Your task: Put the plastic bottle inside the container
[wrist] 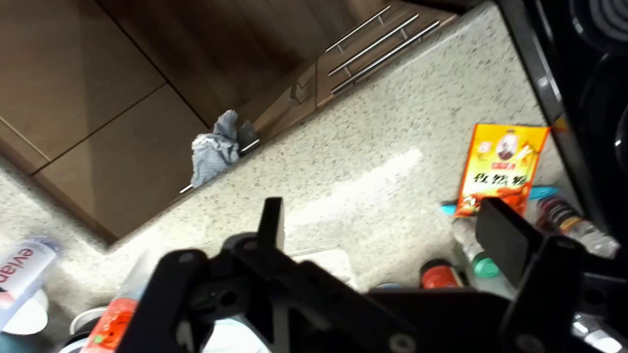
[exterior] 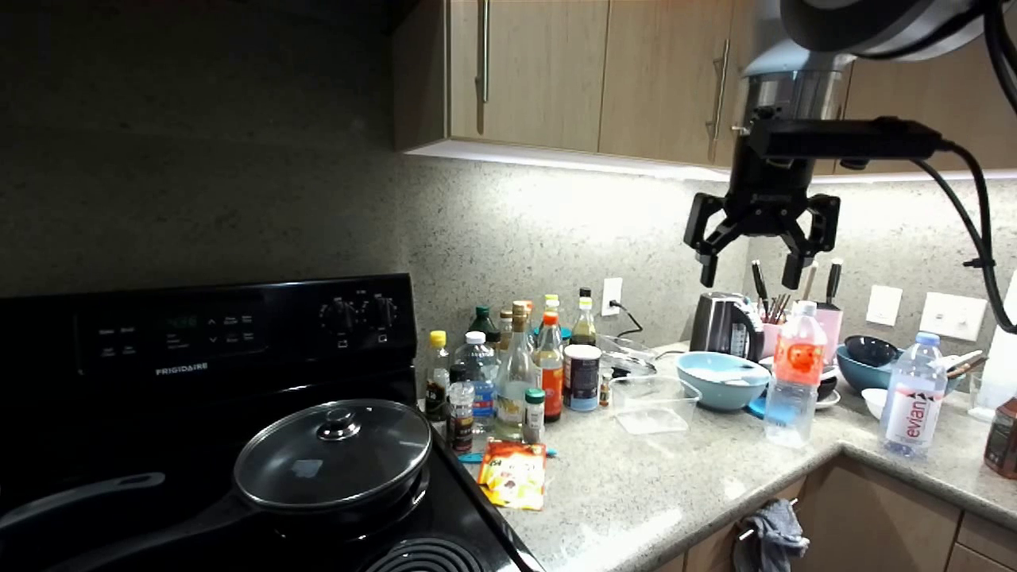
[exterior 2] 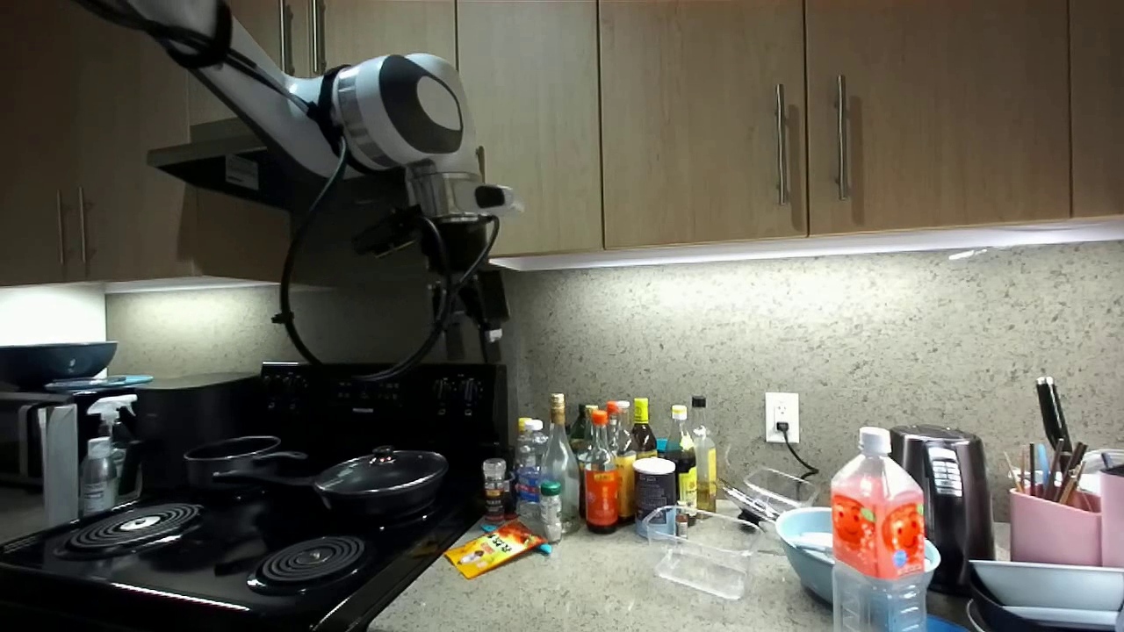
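Observation:
The plastic bottle (exterior: 797, 369), see-through with a red-orange label and a white cap, stands upright beside the light blue bowl. It shows at the lower right of an exterior view (exterior 2: 878, 527) and partly behind my gripper in the wrist view. A low, clear plastic container (exterior: 647, 421) lies on the counter left of the bowl; its pale base (wrist: 331, 260) appears between my fingers from above. High over the counter hangs my gripper (exterior: 750, 273), fingers spread wide with nothing between them. Seen from the wrist, the gripper (wrist: 381, 211) is apart from every object.
A light blue bowl (exterior: 723, 381) sits between container and bottle. Several sauce bottles (exterior 2: 601, 483) crowd the wall, with a spice packet (exterior: 512, 474) in front. An evian bottle (exterior: 914, 397) stands right. A kettle (exterior 2: 944, 500) is behind; a lidded pan (exterior: 334, 453) is on the stove.

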